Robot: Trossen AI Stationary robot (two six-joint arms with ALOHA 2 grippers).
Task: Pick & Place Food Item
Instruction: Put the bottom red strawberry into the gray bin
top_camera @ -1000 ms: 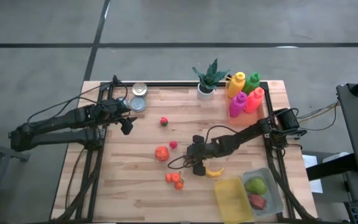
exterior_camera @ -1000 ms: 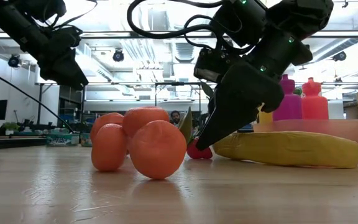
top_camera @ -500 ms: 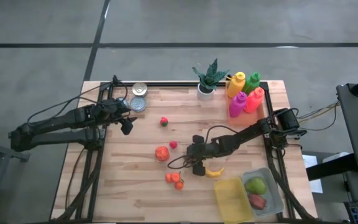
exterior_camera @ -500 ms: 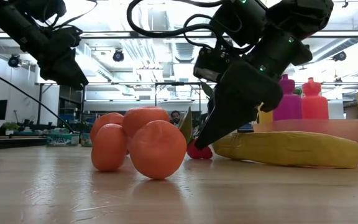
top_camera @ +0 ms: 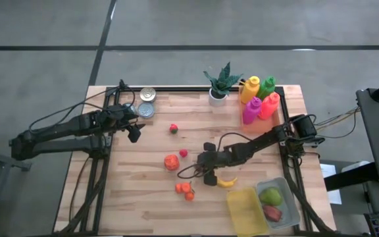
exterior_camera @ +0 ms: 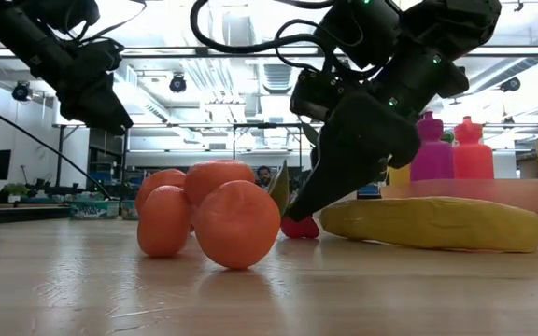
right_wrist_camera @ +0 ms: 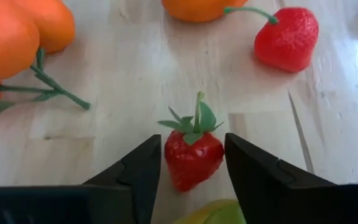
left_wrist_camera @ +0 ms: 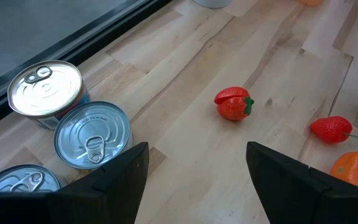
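A small red strawberry with a green leafy cap [right_wrist_camera: 193, 158] lies on its side on the wooden table, between the fingers of my right gripper [right_wrist_camera: 191, 140]. In the high view that gripper [top_camera: 209, 176] stands left of the yellow banana [top_camera: 227, 182] and hides the strawberry. The low view shows the strawberry [exterior_camera: 303, 227] under the fingertip, on the boards. My left gripper [top_camera: 135, 133] hovers open at the table's left edge, near three tin cans [left_wrist_camera: 92, 137]. My right gripper pinches the strawberry by its two long sides [right_wrist_camera: 169, 163] between the two fingers. The fingers [exterior_camera: 344, 159] slant down at it from the table's right. The strawberry lies on the table, leafy cap pointing away from the wrist.
A cluster of oranges with a stem [top_camera: 185, 189] lies near-left of the gripper. A single orange [top_camera: 170, 161], a second strawberry [right_wrist_camera: 288, 38] and a tomato [top_camera: 174, 128] lie farther left. A grey container [top_camera: 283, 187] and a yellow tray sit near-right. Bottles [top_camera: 260, 99] and a plant [top_camera: 220, 82] stand far.
In the low view my right gripper's near finger has edged slightly toward the table's left, and more of the strawberry shows beside its tip. The strawberry has stayed on the table.
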